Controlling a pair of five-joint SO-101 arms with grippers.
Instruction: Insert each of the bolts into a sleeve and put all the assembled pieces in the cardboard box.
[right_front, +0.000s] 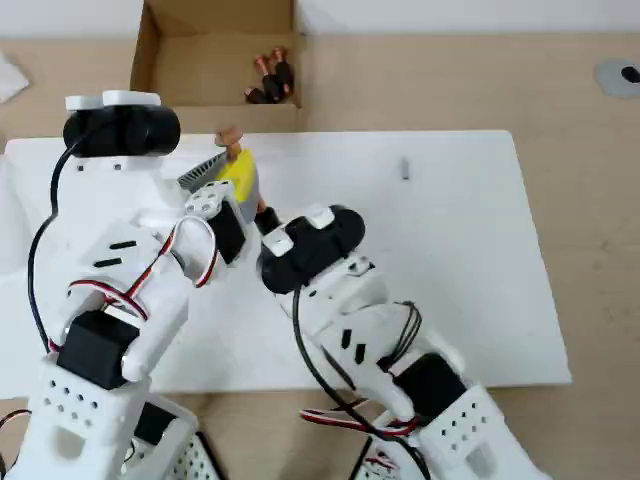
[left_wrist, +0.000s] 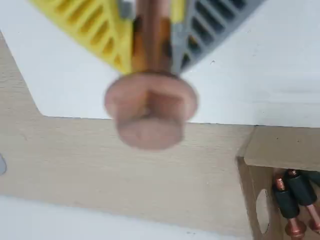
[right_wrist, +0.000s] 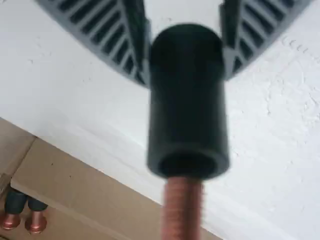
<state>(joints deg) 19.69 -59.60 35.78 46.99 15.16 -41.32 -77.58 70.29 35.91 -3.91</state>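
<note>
Okay, looks like mid-insertion; best to keep the bolt (left_wrist: 150, 107) dead in line with the sleeve (right_wrist: 187, 110) and push straight and slow, no wobbling off-axis; worth easing back and re-aiming at any sign of binding; hard to tell how deep so far; seeing the left gripper (left_wrist: 152, 50) pinched narrow on the bolt's shank, head poking out past the fingertips; seeing the right gripper (right_wrist: 185, 45) closed snug round the black sleeve, with the threaded end at its open mouth; holding both over the white board (right_front: 450, 250), near the cardboard box (right_front: 170, 75); spotting a few finished pieces (right_front: 272, 78) in there already
</note>
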